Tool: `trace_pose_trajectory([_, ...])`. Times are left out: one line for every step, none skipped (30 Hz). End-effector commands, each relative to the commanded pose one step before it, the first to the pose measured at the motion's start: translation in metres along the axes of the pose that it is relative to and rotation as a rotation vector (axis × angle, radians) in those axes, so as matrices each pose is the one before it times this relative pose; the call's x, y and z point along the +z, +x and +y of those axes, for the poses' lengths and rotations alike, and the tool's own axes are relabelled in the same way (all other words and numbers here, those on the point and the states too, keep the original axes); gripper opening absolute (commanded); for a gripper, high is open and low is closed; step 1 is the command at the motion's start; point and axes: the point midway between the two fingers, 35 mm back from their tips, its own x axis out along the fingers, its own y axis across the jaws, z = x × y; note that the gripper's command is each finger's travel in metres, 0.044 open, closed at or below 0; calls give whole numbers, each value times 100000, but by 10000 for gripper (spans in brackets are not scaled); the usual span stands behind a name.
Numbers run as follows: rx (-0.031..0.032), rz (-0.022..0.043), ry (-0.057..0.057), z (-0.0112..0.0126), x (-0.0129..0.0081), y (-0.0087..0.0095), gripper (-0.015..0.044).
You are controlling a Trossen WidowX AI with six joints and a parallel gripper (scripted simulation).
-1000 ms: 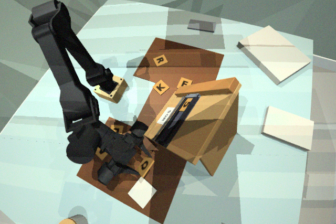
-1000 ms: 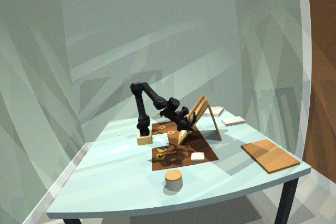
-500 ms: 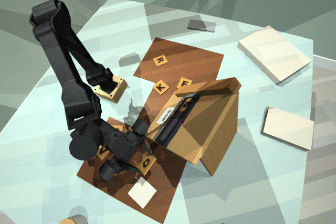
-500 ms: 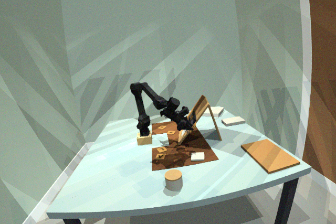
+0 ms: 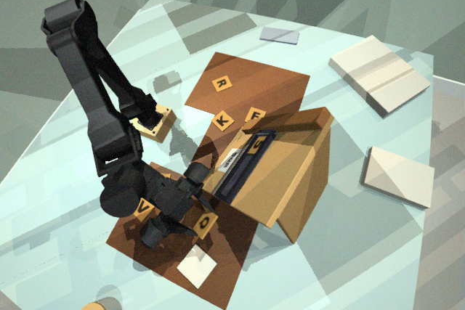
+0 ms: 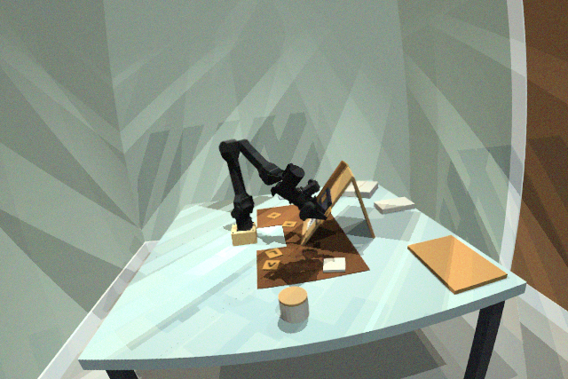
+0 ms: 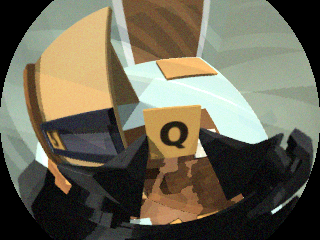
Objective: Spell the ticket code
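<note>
My gripper (image 5: pixel 203 221) (image 7: pixel 174 135) (image 6: pixel 311 217) is shut on the yellow Q tile (image 5: pixel 206 222) (image 7: pixel 174 132). It holds the tile just off the open end of the dark letter rail (image 5: pixel 240 177) (image 7: pixel 87 135). The rail runs across the sloped tan board (image 5: pixel 289 171) (image 6: pixel 338 184) (image 7: pixel 74 67). One tile (image 5: pixel 257 145) (image 7: pixel 55 140) sits at the rail's far end; I cannot read its letter for sure. The white ticket (image 5: pixel 229 159) lies beside the rail, its print too small to read. Loose tiles R (image 5: pixel 221 83), K (image 5: pixel 222 120), F (image 5: pixel 255 114) and V (image 5: pixel 144 207) lie on the brown mat (image 5: pixel 262 78).
A white pad (image 5: pixel 196 266) (image 6: pixel 334 264) lies on the mat in front of the gripper. A tan cylinder (image 6: pixel 293 303) stands near the counter's front edge. Two pale slabs (image 5: pixel 379 72) (image 5: pixel 399 177), a grey card (image 5: pixel 280 35) and an orange panel (image 6: pixel 456 262) lie further out.
</note>
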Motion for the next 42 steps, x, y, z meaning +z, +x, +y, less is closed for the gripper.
trace_pose_trajectory([-116, 79, 398, 289, -34, 14, 0])
trace_pose_trajectory([3, 0, 3, 50, 1, 0, 0])
trace_pose_trajectory([3, 0, 3, 50, 1, 0, 0])
trace_pose_trajectory([3, 0, 3, 50, 1, 0, 0])
trace_pose_trajectory([3, 0, 3, 50, 1, 0, 0])
trace_pose_trajectory([3, 0, 3, 50, 1, 0, 0])
trace_pose_trajectory([3, 0, 3, 50, 1, 0, 0])
trace_pose_trajectory([3, 0, 3, 50, 1, 0, 0])
trace_pose_trajectory([3, 0, 3, 50, 1, 0, 0])
trace_pose_trajectory([3, 0, 3, 50, 1, 0, 0])
trace_pose_trajectory([3, 0, 3, 50, 1, 0, 0])
trace_pose_trajectory([3, 0, 3, 50, 0, 0, 0])
trace_pose_trajectory([3, 0, 3, 50, 0, 0, 0])
trace_pose_trajectory([3, 0, 3, 50, 0, 0, 0])
trace_pose_trajectory([3, 0, 3, 50, 0, 0, 0])
trace_pose_trajectory([3, 0, 3, 50, 0, 0, 0])
trace_pose_trajectory([3, 0, 3, 50, 0, 0, 0])
trace_pose_trajectory([3, 0, 3, 50, 0, 0, 0])
trace_pose_trajectory([3, 0, 3, 50, 0, 0, 0])
trace_pose_trajectory([3, 0, 3, 50, 0, 0, 0])
trace_pose_trajectory([3, 0, 3, 50, 0, 0, 0])
trace_pose_trajectory([3, 0, 3, 50, 0, 0, 0])
trace_pose_trajectory([3, 0, 3, 50, 0, 0, 0])
trace_pose_trajectory([3, 0, 3, 50, 0, 0, 0])
trace_pose_trajectory([3, 0, 3, 50, 1, 0, 0])
trace_pose_trajectory([3, 0, 3, 50, 1, 0, 0])
trace_pose_trajectory([3, 0, 3, 50, 1, 0, 0])
trace_pose_trajectory([3, 0, 3, 50, 1, 0, 0])
trace_pose_trajectory([3, 0, 3, 50, 1, 0, 0])
trace_pose_trajectory([3, 0, 3, 50, 1, 0, 0])
trace_pose_trajectory([3, 0, 3, 50, 1, 0, 0])
trace_pose_trajectory([3, 0, 3, 50, 1, 0, 0])
trace_pose_trajectory([3, 0, 3, 50, 1, 0, 0])
trace_pose_trajectory([3, 0, 3, 50, 1, 0, 0])
trace_pose_trajectory([3, 0, 3, 50, 1, 0, 0])
trace_pose_trajectory([3, 0, 3, 50, 1, 0, 0])
trace_pose_trajectory([3, 0, 3, 50, 1, 0, 0])
trace_pose_trajectory([3, 0, 3, 50, 1, 0, 0])
trace_pose_trajectory([3, 0, 3, 50, 1, 0, 0])
trace_pose_trajectory([3, 0, 3, 50, 1, 0, 0])
trace_pose_trajectory([3, 0, 3, 50, 1, 0, 0])
trace_pose_trajectory([3, 0, 3, 50, 1, 0, 0])
